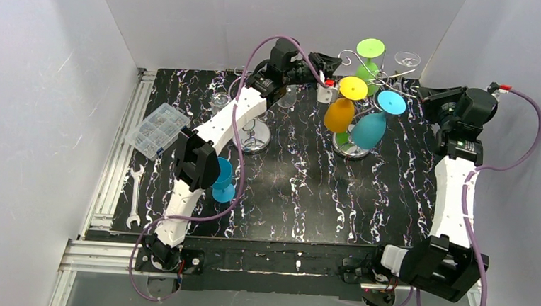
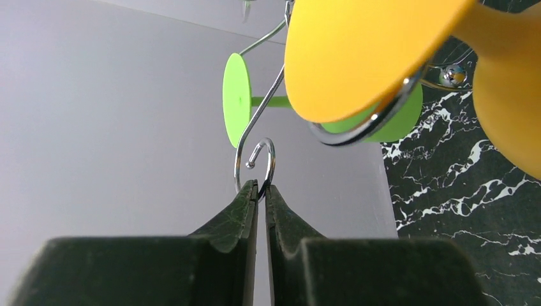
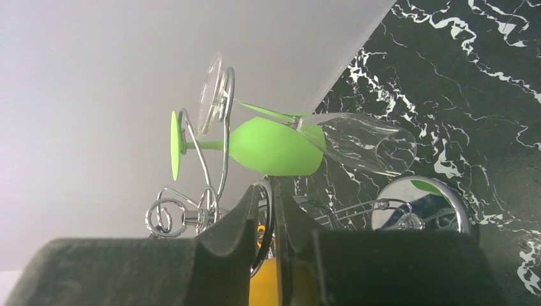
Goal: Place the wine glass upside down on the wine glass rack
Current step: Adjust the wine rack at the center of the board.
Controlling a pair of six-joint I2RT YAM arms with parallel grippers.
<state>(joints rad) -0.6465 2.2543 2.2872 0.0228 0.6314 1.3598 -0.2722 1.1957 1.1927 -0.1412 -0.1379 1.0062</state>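
Pinches a wire curl of the rack in the left gripper; pinches a second rack wire in the right gripper. Carries no glass. Shows the blue glass, probably the one to hang, standing on the table at 8 o'clock from the rack. Risks tilting the rack under uneven pull and shaking the hung yellow glass off its arm.

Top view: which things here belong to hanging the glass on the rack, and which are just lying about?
Job: wine glass rack, unhung blue wine glass.
Lying about: parts box, wrench, shorter loop stand.
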